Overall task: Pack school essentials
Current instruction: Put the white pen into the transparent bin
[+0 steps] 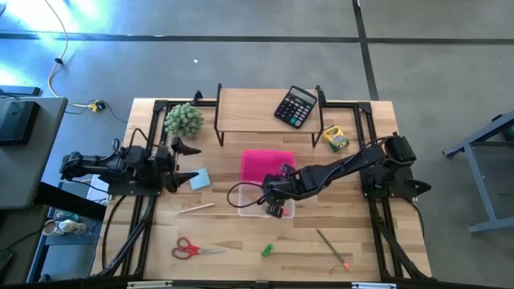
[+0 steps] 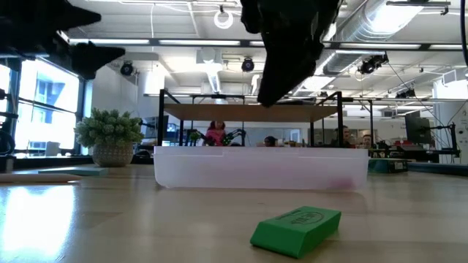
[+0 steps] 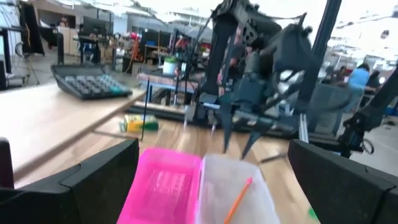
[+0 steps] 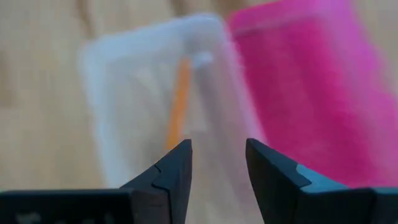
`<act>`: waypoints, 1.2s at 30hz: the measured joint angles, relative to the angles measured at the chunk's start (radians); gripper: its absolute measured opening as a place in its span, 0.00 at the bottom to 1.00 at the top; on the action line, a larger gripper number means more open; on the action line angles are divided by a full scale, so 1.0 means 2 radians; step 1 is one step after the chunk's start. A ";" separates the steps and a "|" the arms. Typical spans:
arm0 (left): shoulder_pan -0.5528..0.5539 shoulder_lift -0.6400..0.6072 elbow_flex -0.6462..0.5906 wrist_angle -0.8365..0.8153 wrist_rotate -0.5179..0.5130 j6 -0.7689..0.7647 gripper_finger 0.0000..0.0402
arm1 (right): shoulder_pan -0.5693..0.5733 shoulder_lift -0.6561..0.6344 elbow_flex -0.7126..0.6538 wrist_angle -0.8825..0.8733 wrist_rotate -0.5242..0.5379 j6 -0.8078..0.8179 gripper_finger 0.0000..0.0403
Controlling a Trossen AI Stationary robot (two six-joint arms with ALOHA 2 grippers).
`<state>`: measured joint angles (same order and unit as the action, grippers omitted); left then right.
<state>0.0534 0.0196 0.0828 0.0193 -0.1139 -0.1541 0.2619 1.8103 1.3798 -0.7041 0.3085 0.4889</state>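
Right hand (image 4: 217, 163) hovering over the clear box (image 1: 277, 205), fingers parted, holding nothing. Directly below, inside that box, an orange pencil (image 4: 178, 104) already lying along the box's length; pink lid (image 1: 267, 164) hinged open on the far side. Outward toward the near edge of the surface (image 1: 241, 233): green eraser (image 1: 267, 250) closest, just in front of the box; another pencil (image 1: 332, 248) to the right, lying diagonally; red-handled scissors (image 1: 191, 250) farther left. Probably the light-blue notepad next, with the left hand. Left hand (image 1: 186, 163) open and already moving beside the light-blue notepad (image 1: 200, 179).
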 joint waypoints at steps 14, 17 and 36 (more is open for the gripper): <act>0.000 0.115 0.119 -0.127 -0.003 0.000 1.00 | 0.000 -0.008 0.062 -0.206 0.147 0.013 0.35; -0.001 0.161 0.158 -0.177 -0.003 0.000 1.00 | 0.001 -0.017 0.054 -0.230 0.150 0.029 0.35; -0.114 0.386 0.270 -0.316 -0.001 -0.110 1.00 | 0.036 -0.099 -0.061 -0.223 0.153 0.207 0.35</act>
<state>-0.1745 0.7910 0.6224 -0.6124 -0.1158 -0.3743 0.3342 1.6126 1.2588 -1.1511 0.6138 0.9028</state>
